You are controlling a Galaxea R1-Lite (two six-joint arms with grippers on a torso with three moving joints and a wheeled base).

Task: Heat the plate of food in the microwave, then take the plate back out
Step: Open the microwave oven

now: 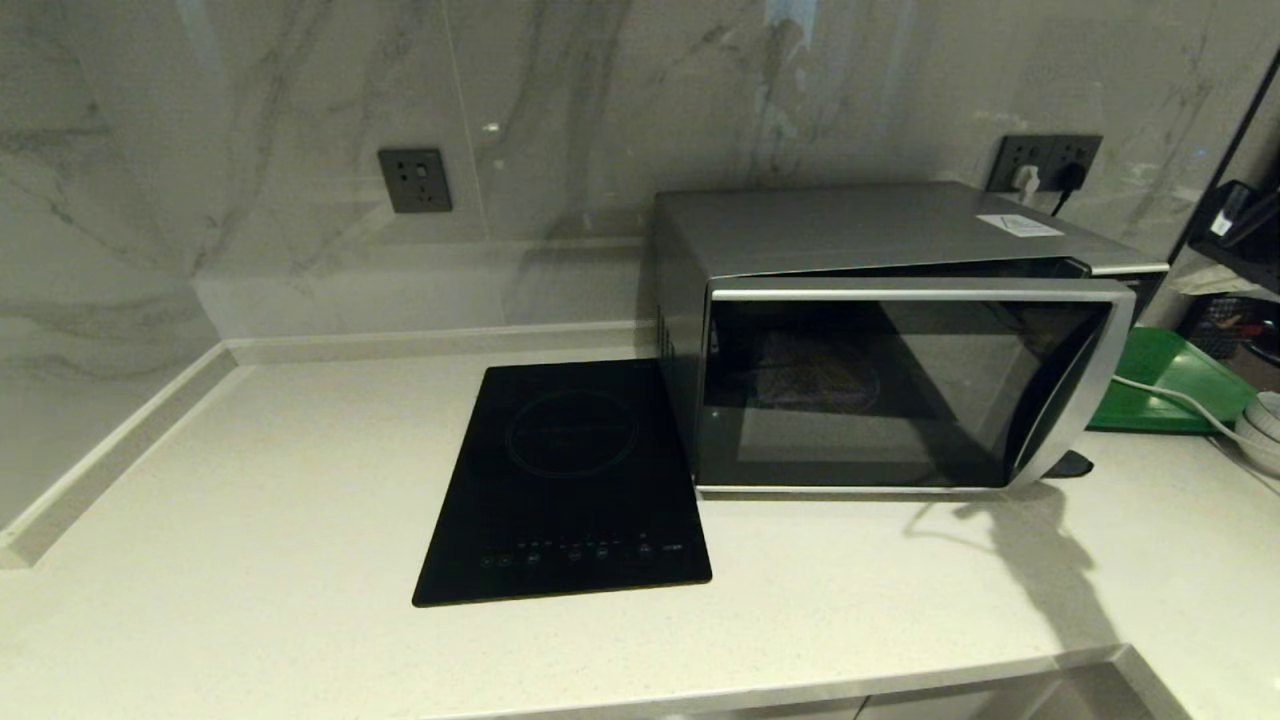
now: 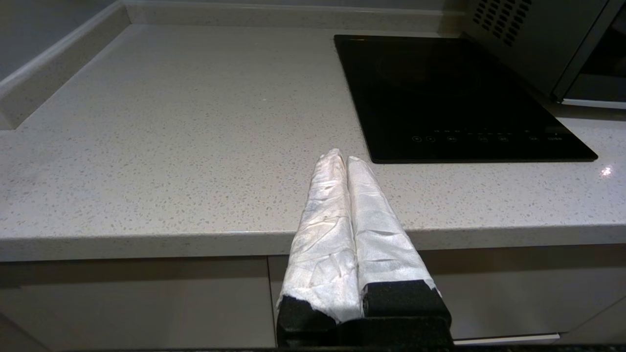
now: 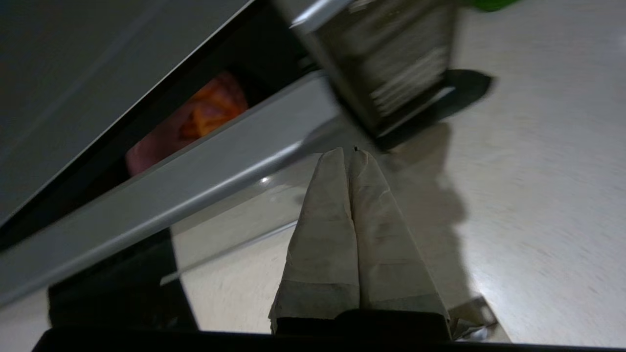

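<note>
While the right gripper is hovering with its fingers pressed together and holding nothing, the microwave is standing just ahead of it with the door slightly ajar. The plate of food is lying inside, beyond the gripper, behind the door edge. I judge that closing, heating and taking out are remaining. The left gripper, also closed, is idling at the surface edge.

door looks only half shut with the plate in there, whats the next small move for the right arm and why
Probably press the right gripper, its fingers shut, against the free edge of the door to swing it closed. The microwave door stands ajar at its right side, the plate of food already shows through the gap, and heating likely cannot begin until it is shut.
</note>
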